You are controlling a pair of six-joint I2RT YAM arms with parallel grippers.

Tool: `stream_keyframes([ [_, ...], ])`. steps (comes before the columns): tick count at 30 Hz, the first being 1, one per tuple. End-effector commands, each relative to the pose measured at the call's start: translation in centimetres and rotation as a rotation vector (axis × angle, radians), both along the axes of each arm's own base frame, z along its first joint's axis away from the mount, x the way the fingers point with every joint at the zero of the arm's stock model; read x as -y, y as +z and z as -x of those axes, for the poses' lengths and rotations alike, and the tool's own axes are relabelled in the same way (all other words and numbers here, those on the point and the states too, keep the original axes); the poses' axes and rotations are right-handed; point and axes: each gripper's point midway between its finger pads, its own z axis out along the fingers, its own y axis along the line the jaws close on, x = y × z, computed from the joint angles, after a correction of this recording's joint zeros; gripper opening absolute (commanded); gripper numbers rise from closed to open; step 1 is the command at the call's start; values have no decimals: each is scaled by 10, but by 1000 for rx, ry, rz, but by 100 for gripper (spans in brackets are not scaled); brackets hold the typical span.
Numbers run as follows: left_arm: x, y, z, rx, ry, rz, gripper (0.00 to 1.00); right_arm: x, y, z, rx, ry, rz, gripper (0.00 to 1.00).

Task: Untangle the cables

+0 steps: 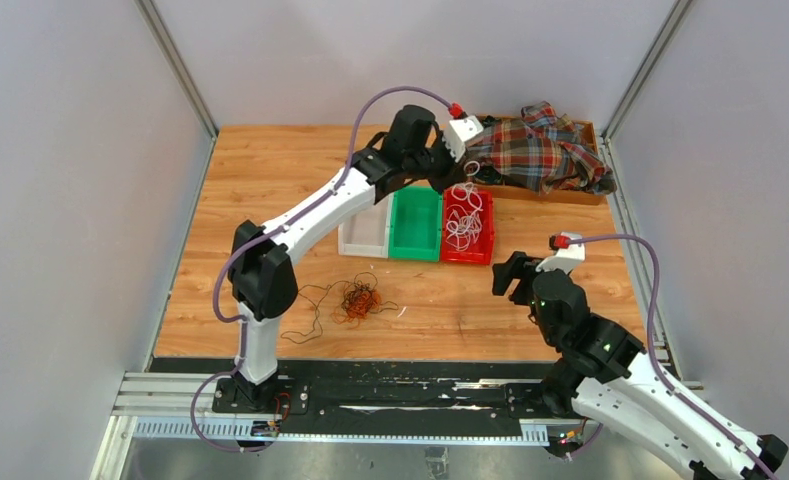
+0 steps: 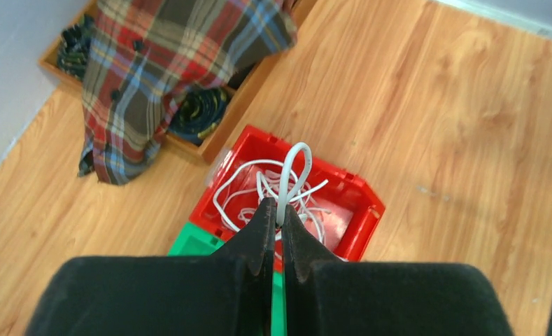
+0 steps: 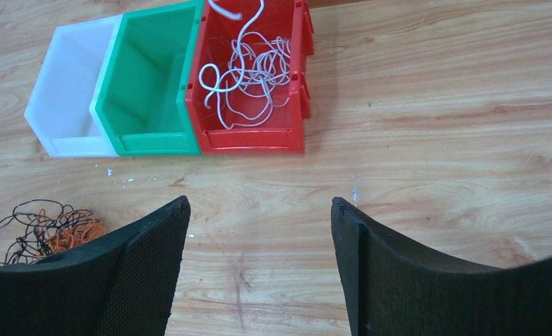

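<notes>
From above, my left gripper hangs over the red bin, presumably sorting whites. Left wrist: jaws pinched on a white cable. Right wrist: right gripper wide open, empty; orange-black tangle lies leftward.

No writing, label, brand or number can be read in any of the 3 views. The red bin, the green bin and the white bin toward the desk's far edge show only plain coloured plastic.
</notes>
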Motion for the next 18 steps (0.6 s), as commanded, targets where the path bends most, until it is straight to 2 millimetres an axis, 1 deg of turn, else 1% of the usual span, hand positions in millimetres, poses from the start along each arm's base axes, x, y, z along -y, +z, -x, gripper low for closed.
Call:
stream_keyframes([
  [1, -5, -53, -5, 20, 31, -187, 0, 17, 9, 0, 17, -67, 9, 73],
  [5, -5, -85, -8, 37, 56, -293, 0, 26, 15, 0, 25, -101, 37, 73],
  [10, 10, -105, -6, 6, 45, -286, 0, 24, 20, -2, 18, -94, 58, 74],
  [16, 24, -138, -8, -26, 36, -296, 0, 20, 13, -3, -15, -78, 80, 74],
  [17, 25, -143, -9, -37, 42, -304, 1, 19, 11, -3, -20, -76, 82, 74],
  [18, 24, -148, -9, -48, 45, -315, 8, 19, 10, -3, -25, -74, 84, 74],
])
